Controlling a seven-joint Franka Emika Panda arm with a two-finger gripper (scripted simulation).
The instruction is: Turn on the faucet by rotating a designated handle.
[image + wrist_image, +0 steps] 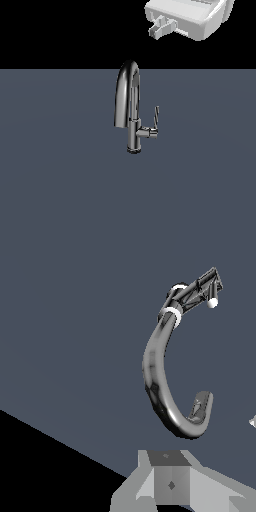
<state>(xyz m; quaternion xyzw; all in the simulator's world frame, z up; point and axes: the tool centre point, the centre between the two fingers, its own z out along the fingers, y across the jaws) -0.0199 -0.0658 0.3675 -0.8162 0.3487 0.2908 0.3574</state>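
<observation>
1 faucet (131, 107) (gripper (161, 28) well above)

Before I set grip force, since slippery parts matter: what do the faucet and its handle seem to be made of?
The faucet looks like polished chrome metal: bright streaks and dark reflections run along its arched spout. The handle appears to be the same shiny metal, a thin flat lever with a mirror-like sheen, so probably smooth. The base ring looks darker, its material unclear. It is a render, so this is appearance only.
</observation>
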